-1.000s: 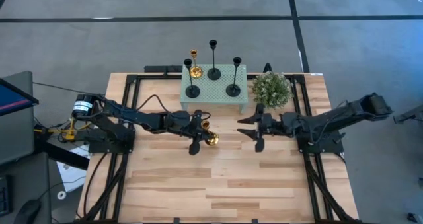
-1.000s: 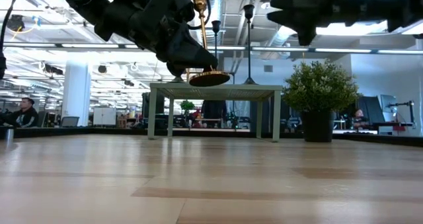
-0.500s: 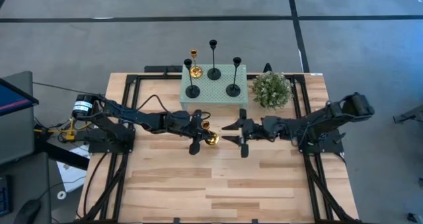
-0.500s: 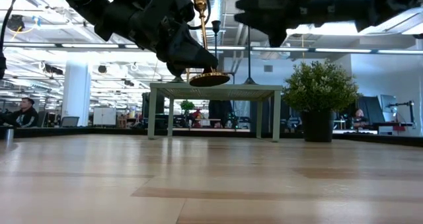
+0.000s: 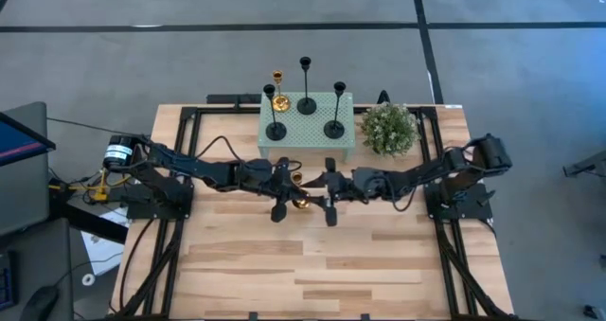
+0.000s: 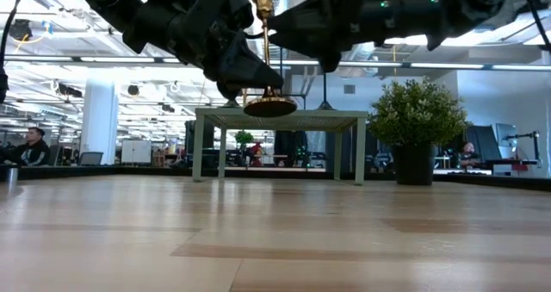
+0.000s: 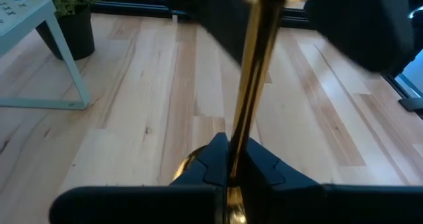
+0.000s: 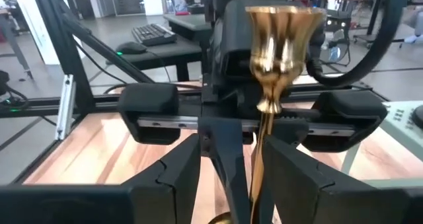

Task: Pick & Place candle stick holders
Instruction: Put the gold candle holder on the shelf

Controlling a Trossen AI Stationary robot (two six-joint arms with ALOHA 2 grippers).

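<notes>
My left gripper (image 5: 289, 189) is shut on a gold candle stick holder (image 5: 299, 194), which stands upright in the air over the middle of the table (image 5: 312, 264). My right gripper (image 5: 329, 190) is open, level and close to the holder's right. In the right wrist view its fingers (image 8: 168, 178) stand on either side of the gold stem (image 8: 260, 158) without touching it. Three black holders (image 5: 306, 103) and one more gold holder (image 5: 279, 100) stand on their round bases on the mint-green perforated stand (image 5: 317, 136). My left gripper pinches the gold holder's thin stem (image 7: 242, 121) between its two fingers, low on the stem just above the round base (image 6: 269, 108). The fingers come slanting down from the table's left and lie across the stem. The holder stands upright, lifted clear of the table.
A green potted plant (image 5: 388, 127) stands right of the stand at the table's far side. The wooden table's near half is free room. People sit at desks in the room beyond (image 6: 33, 146).
My right gripper has gone toward the table's left, staying open, up to the gold holder, and its fingers now stand around the stem. My left gripper has kept the holder upright in the air in the same place.
</notes>
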